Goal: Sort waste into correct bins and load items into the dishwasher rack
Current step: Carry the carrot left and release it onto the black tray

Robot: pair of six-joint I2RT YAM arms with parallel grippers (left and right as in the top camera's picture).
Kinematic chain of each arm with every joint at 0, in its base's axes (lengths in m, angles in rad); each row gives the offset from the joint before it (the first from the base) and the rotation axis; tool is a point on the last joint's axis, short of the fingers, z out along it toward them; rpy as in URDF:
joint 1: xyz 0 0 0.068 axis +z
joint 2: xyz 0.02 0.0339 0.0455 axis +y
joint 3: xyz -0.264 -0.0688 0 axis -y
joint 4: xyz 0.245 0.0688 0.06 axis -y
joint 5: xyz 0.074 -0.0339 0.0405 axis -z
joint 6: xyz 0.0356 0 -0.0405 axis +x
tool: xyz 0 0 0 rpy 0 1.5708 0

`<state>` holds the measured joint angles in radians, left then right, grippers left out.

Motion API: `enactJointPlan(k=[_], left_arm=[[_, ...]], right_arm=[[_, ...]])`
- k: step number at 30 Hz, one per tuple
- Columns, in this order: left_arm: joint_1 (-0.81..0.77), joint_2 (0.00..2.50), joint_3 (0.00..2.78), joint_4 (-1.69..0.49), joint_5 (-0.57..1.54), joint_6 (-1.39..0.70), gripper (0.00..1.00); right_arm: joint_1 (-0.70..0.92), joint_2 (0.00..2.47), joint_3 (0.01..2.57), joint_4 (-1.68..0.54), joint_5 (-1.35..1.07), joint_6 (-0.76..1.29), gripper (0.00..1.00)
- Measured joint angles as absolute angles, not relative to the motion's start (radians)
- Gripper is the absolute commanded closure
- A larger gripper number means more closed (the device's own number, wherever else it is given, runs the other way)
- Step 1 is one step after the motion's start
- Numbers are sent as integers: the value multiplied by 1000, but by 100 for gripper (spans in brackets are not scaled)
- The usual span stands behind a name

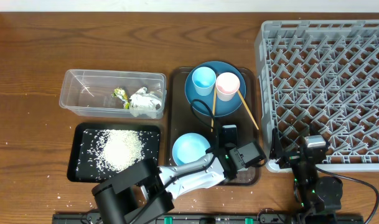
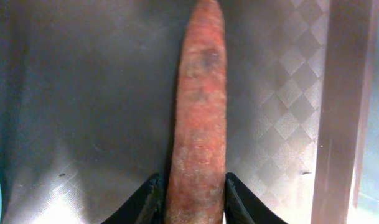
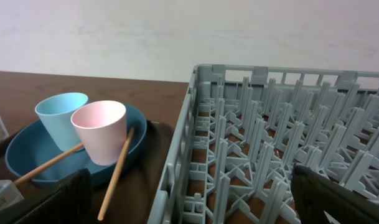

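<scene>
In the left wrist view, an orange carrot point(image 2: 200, 112) lies on the brown serving tray point(image 2: 83, 93), and my left gripper point(image 2: 192, 178) is closing on its thick end, both fingers against its sides. The left arm point(image 1: 195, 171) hides the carrot from overhead. My right gripper point(image 3: 195, 199) stands open at the front left corner of the grey dishwasher rack point(image 1: 326, 81), holding nothing. The dark blue plate point(image 1: 229, 104) carries a light blue cup point(image 1: 203, 79), a pink cup point(image 1: 227, 85) and two chopsticks point(image 1: 248, 112). A pale blue bowl point(image 1: 190, 149) sits nearer.
The clear tub point(image 1: 74, 93) holds crumpled paper point(image 1: 145, 101) and a green-yellow wrapper point(image 1: 121, 95). The black tray point(image 1: 83, 134) holds a heap of rice point(image 1: 121, 149). Stray grains lie on the wooden table at front left.
</scene>
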<state>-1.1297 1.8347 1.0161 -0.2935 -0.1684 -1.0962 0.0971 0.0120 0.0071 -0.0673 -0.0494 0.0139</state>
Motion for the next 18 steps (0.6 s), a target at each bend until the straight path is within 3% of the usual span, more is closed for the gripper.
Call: enactJointPlan(k=[10,18], left_arm=[[-1130,1805,1008,-297,-148,-1051,75],[-1129,1568,1006,-369,-139,-991,75]], right_arm=[[97,12,7,-67,-49,14,1],[97,12,7,-67,-49,14,1]])
